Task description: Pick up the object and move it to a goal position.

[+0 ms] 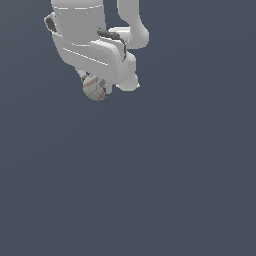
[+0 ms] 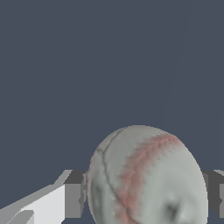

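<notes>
Plain, flat slate-blue backdrop [image 1: 175,190], evenly lit, featureless.

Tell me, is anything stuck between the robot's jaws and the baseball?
No. The baseball sits right between the gripper jaws, a finger against each side with nothing between. Nothing else shows around it; no goal marker is visible.

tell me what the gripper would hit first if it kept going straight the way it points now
The off-white ball with red seams already sits between the gripper fingers. Beyond it, the wrist view shows only the plain dark blue-grey surface, so that would likely come first; how far off is unclear.
</notes>
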